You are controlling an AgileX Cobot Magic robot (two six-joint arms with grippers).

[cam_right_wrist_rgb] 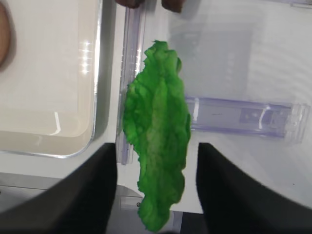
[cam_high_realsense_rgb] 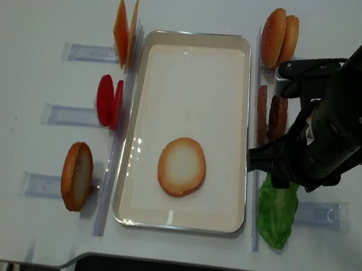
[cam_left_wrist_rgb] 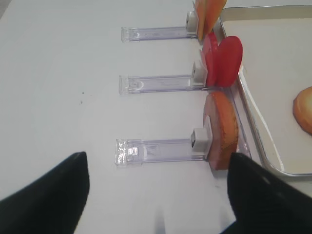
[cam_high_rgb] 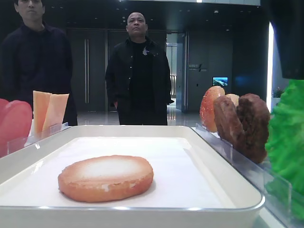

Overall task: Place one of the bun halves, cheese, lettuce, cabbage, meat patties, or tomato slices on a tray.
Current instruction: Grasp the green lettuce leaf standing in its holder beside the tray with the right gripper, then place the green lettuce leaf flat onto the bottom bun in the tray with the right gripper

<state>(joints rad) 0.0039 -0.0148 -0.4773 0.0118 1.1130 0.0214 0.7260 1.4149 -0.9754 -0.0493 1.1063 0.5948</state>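
Only one bun half (cam_high_realsense_rgb: 181, 166) on tray (cam_high_realsense_rgb: 198, 42)

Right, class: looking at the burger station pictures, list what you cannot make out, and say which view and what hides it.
- Right tool: overhead view, the arm covers it; whether it grips the lettuce is unclear.
- Left tool: all but the fingertips cut off by the wrist view's bottom edge.
- Meat patties: overhead view, partly hidden by the right arm.
- Lettuce: low front view, cut off by the right edge.
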